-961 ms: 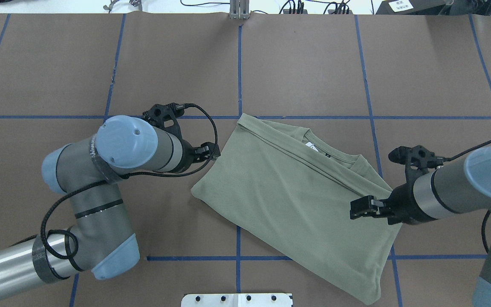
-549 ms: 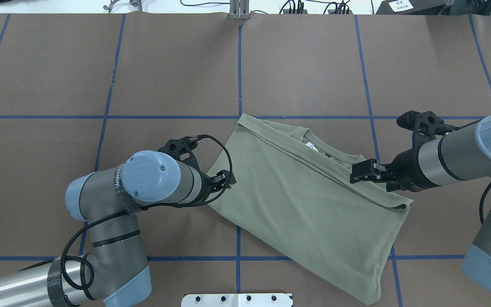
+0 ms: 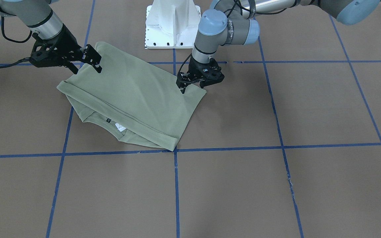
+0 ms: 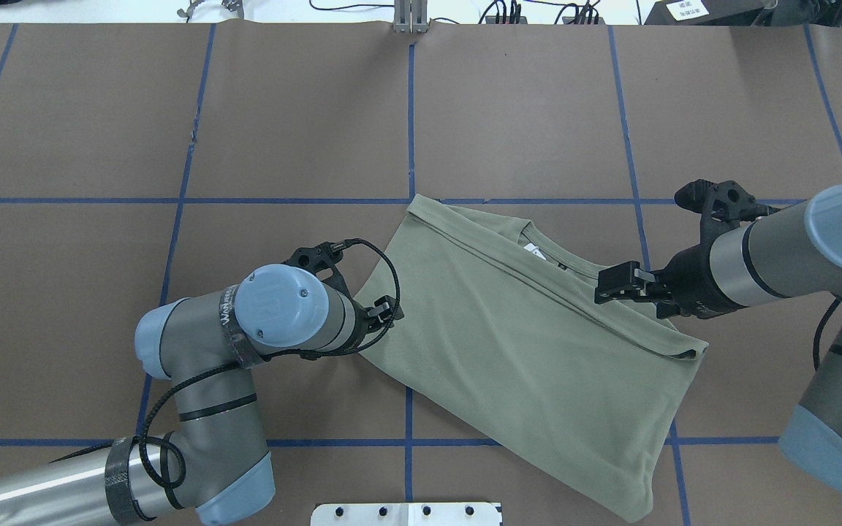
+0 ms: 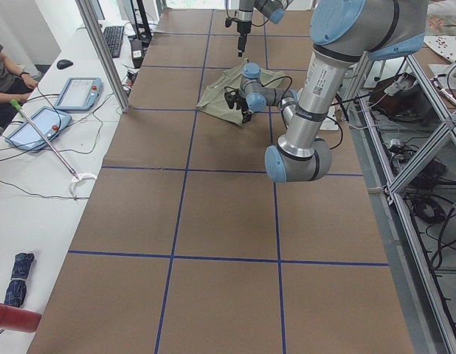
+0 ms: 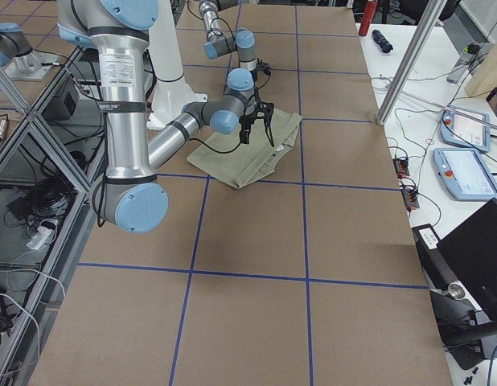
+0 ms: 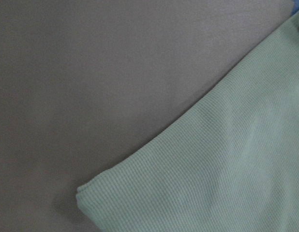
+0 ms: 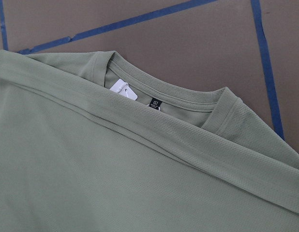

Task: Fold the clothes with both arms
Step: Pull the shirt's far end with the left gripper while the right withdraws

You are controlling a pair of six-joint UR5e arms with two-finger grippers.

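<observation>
The olive-green shirt (image 4: 523, 351) (image 3: 137, 89) lies folded flat, at a slant, on the brown table, with its collar, white hang tag (image 8: 124, 90) and black label (image 8: 156, 104) at the far edge. My right gripper (image 4: 609, 285) (image 3: 96, 62) hovers open over the shirt's right shoulder, beside the collar, with nothing between its fingers. My left gripper (image 3: 182, 86) (image 4: 386, 313) points down over the shirt's left corner (image 7: 91, 193). Its fingers are open.
The white pedestal base (image 3: 172, 23) (image 4: 406, 513) stands at the near table edge in front of the shirt. Blue tape lines (image 4: 410, 109) grid the brown paper. In the exterior left view a person (image 5: 3, 66) sits at a side table with tablets (image 5: 77, 92).
My left arm swung nearer and rightward, onto the shirt's left corner. My right gripper moved from the shirt's lower right up towards the collar. The shirt's right corner now shows a folded lip.
</observation>
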